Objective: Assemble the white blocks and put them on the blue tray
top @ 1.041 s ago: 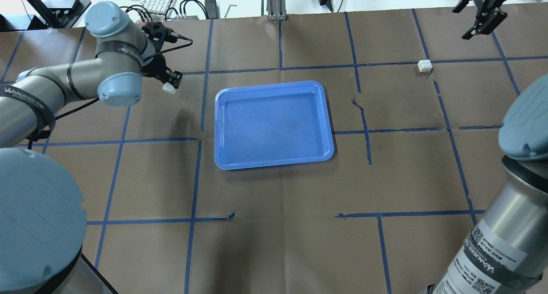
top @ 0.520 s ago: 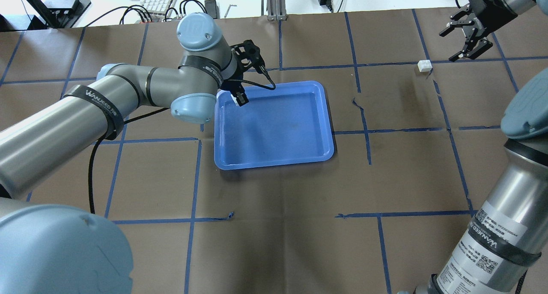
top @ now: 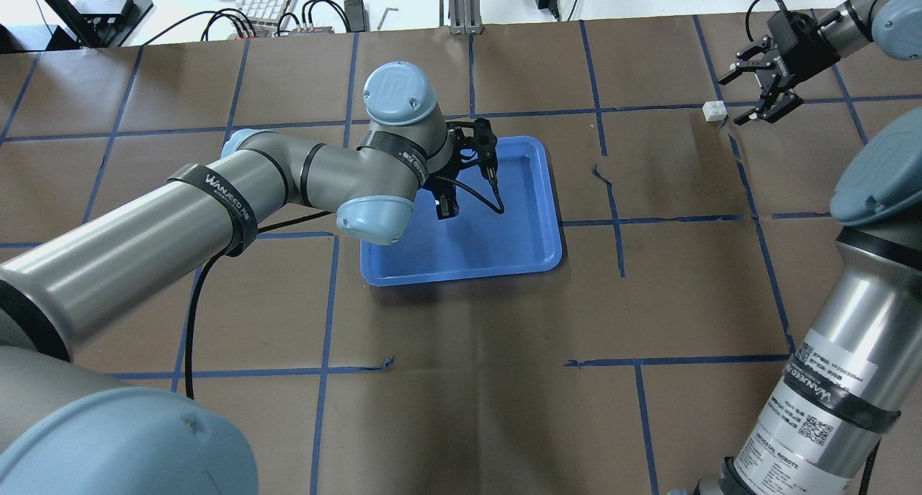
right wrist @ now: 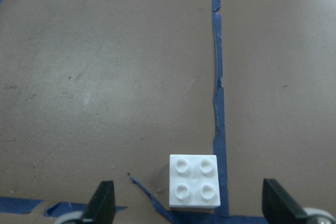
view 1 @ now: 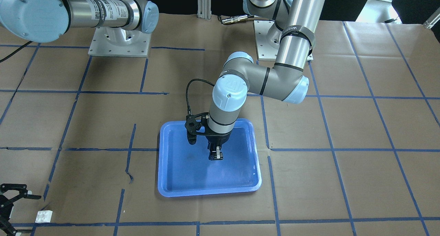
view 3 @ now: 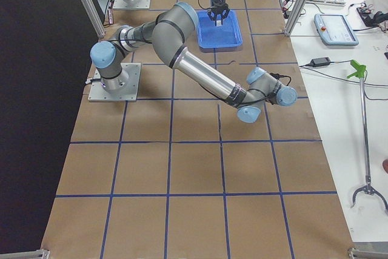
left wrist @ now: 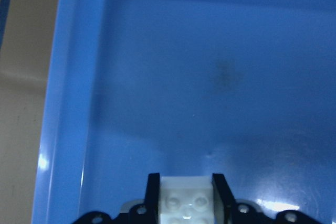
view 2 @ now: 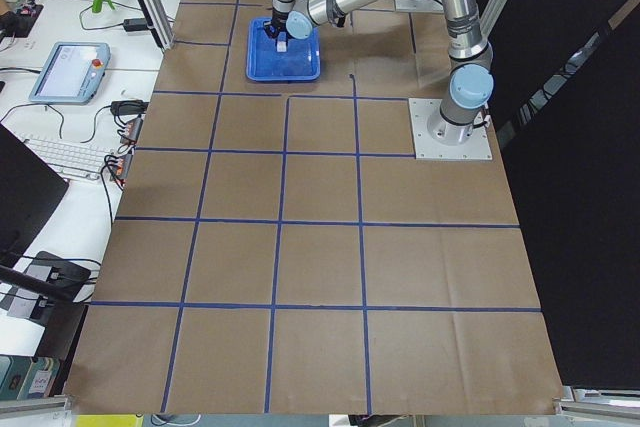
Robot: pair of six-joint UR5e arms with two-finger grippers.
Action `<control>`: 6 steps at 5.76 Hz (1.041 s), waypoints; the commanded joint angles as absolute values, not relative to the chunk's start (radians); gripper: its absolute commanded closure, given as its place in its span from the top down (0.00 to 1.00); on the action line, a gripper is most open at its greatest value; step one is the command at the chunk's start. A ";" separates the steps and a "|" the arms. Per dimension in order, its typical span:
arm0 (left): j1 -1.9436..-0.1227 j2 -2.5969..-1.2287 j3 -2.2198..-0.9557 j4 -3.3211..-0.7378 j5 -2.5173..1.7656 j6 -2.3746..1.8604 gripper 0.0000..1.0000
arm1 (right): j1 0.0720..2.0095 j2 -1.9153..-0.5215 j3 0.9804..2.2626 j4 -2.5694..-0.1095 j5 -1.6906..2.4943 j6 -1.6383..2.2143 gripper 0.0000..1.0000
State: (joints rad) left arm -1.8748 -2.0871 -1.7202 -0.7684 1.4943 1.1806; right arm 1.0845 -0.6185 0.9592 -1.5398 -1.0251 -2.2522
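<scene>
left gripper [view 1: 215, 156]: pinching white block [left wrist: 186, 203] over blue tray [top: 536, 259] | right gripper [top: 742, 99]: spread wide, empty

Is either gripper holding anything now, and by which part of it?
The left gripper pinches one small white square plastic brick by two opposite side walls, studs toward its wrist camera. The right gripper, open, holds nothing.

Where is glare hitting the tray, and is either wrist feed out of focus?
Left wrist view: glare on floor and rim of the blue tray; held white block slightly soft. Right wrist view: loose white block sharp, no glare.
</scene>
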 commanded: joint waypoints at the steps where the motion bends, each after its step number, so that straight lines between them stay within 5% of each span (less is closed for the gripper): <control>1: -1.878 -2.098 -1.738 -0.769 1.490 1.227 0.04 | 1.085 -0.626 1.000 -1.549 -1.023 -2.250 0.99; 2: -1.878 -2.108 -1.736 -0.769 1.489 1.227 0.04 | 1.085 -0.626 0.999 -1.549 -1.023 -2.250 0.89; 3: -1.876 -2.117 -1.736 -0.769 1.488 1.227 0.75 | 1.085 -0.626 0.999 -1.551 -1.023 -2.252 0.75; 4: -1.876 -2.121 -1.735 -0.773 1.491 1.226 0.98 | 1.085 -0.626 0.999 -1.557 -1.023 -2.252 0.59; 6: -1.872 -2.042 -1.648 -0.988 1.494 1.191 0.98 | 1.085 -0.629 0.997 -1.591 -1.023 -2.252 0.28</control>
State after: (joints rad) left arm -1.8743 -2.0869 -1.6923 -0.8677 1.4932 1.2093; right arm 1.0846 -0.6276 0.9982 -1.5829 -1.0240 -2.2519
